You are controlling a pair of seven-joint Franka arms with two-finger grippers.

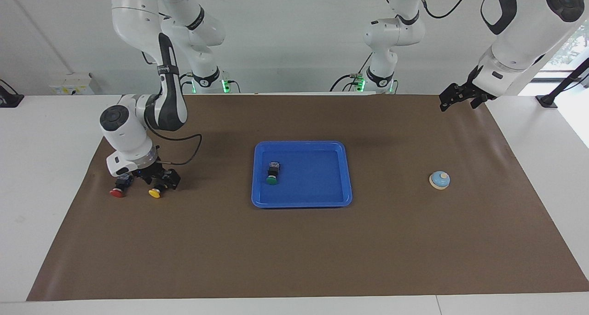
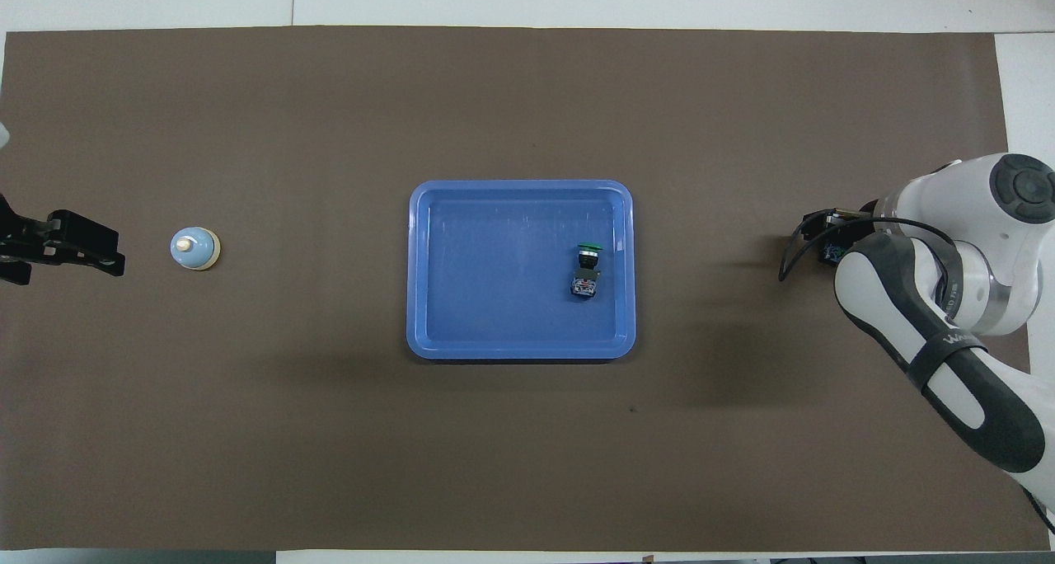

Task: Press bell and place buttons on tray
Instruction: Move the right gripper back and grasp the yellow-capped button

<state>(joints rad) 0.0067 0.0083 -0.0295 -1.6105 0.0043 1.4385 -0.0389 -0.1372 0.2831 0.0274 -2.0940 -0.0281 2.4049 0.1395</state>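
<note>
My right gripper (image 1: 160, 180) is down on the yellow button (image 1: 154, 193), over its black body, with the yellow cap sticking out from under it. The red button (image 1: 118, 189) lies on the mat close beside it, toward the right arm's end of the table. In the overhead view my right arm hides the red button and most of the yellow button and the right gripper (image 2: 824, 236). The green button (image 1: 272, 174) (image 2: 586, 269) lies on its side in the blue tray (image 1: 343, 167) (image 2: 429, 300). The light-blue bell (image 1: 439, 180) (image 2: 195, 249) stands toward the left arm's end. My left gripper (image 1: 453, 98) (image 2: 82, 251) waits open in the air over the mat's edge there.
A brown mat (image 1: 294, 250) covers the table. The tray sits at its middle, with the bell and the loose buttons at either end of it. White table surface (image 1: 41, 167) shows around the mat.
</note>
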